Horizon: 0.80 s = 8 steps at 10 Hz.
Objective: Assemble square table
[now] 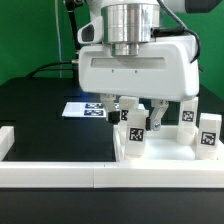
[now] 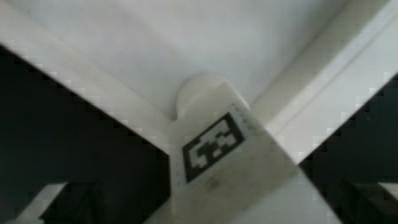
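Two jaws [image 1: 136, 108] stand wide apart w/ nothing gripped, on either side of a tagged leg's upper part. Your leg sits upright on the square table top [image 1: 160, 152], near the front rail [image 1: 60, 172].

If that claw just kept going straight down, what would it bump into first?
Probably the tagged white leg standing right beneath the open gripper; the wrist view shows it between the fingers. Depth is hard to judge.
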### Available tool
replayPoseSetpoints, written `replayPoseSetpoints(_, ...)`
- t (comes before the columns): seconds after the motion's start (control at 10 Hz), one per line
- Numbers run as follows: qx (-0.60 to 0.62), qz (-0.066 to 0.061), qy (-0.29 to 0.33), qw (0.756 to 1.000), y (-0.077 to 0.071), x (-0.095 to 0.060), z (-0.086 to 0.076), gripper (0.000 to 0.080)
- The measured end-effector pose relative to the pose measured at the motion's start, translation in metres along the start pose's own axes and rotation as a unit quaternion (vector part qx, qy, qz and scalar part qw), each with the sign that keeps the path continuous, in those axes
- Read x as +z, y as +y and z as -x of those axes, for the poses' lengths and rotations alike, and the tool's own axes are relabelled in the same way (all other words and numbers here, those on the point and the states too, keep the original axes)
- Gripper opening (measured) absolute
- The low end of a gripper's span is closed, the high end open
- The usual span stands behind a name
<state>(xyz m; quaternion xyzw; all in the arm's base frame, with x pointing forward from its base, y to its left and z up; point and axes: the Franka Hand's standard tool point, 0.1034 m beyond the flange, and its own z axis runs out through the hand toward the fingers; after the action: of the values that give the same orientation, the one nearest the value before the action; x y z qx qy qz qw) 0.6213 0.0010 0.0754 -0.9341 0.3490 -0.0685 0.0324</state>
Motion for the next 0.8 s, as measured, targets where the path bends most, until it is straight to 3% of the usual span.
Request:
replayPoseSetpoints(0.2, -0.177, 0.023, 0.007, 0.984, -0.0058, -0.0011, 0.0025, 0.0649)
replayPoseSetpoints(0.3, -0.259, 0.028, 0.009, 0.965, -0.0054, -0.0004, 0.0026, 0.0649)
replayPoseSetpoints(0.5, -0.277, 0.029, 0.01, 0.96, -0.0038, 0.0003, 0.0023, 0.0649)
replayPoseSetpoints(0.6, -0.268, 0.029, 0.01, 0.963, -0.0036, 0.0004, 0.0022, 0.0557)
replayPoseSetpoints(0.7, -0.265, 0.029, 0.01, 0.964, -0.0034, 0.0005, 0.0021, 0.0557)
replayPoseSetpoints(0.8, -0.243, 0.028, 0.011, 0.97, -0.0035, 0.0007, 0.0023, 0.0344)
